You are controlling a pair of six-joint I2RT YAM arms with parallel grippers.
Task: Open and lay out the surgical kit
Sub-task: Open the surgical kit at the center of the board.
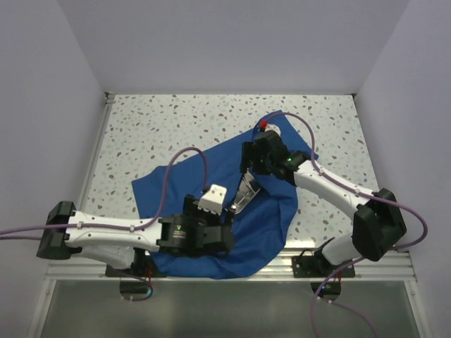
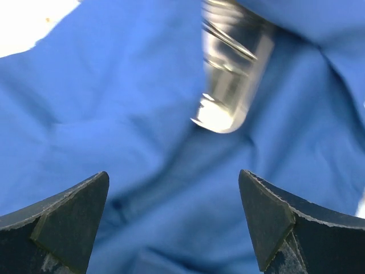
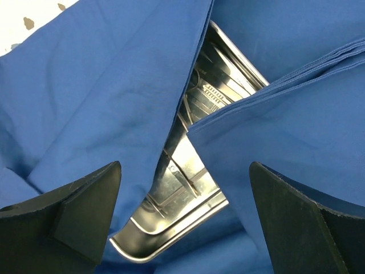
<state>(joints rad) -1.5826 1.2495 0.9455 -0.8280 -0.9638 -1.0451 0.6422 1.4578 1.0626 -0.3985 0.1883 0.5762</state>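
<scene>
We see a big blue cloth (image 1: 271,218) lying crumpled on the speckled white surface (image 1: 176,127), near the middle and close to the arms. It is full of soft folds. In a gap between two folds a shiny steel tray (image 3: 182,188) peeks out. One round corner of the tray sticks out, and the rest is hidden under the cloth. Inside the tray lie some thin silver tools (image 3: 214,94), but the cloth covers part of them, so we cannot tell what each one is.

The left arm (image 1: 113,236) reaches in low from the left side, along the near edge, and ends over the near part of the cloth. The left jaws are spread wide apart with nothing between them, and they point at the cloth just before the tray.

The right arm (image 1: 328,186) reaches in from the right side, over the far part of the cloth. The right jaws are spread wide too, holding nothing, and they hang just above the tray.
</scene>
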